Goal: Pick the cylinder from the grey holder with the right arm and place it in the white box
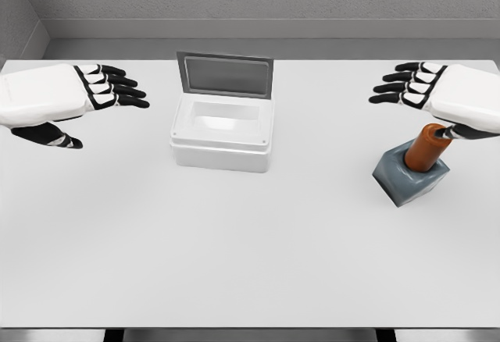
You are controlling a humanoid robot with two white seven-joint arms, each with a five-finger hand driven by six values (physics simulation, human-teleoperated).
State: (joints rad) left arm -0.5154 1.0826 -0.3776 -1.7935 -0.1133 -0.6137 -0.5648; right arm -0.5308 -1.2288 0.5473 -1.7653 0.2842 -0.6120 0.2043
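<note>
We see a white table (250, 264) filling most of the frame, with a grey wall behind it. Right of the middle, an orange cylinder (426, 147) stands tilted in a grey holder (408, 176), its top leaning toward the upper right. Our right hand (426, 88) hovers at the upper right of the frame, just above and beside the cylinder's top; its fingers (398, 84) are stretched out toward the left and hold nothing, while the thumb reaches down close to the cylinder's top, though we cannot tell whether it touches. Above the middle of the frame sits the white box (223, 133), its lid (226, 74) standing open at the back. Our left hand (78, 96) hangs at the upper left, well apart from the box, fingers spread wide and holding nothing.
</note>
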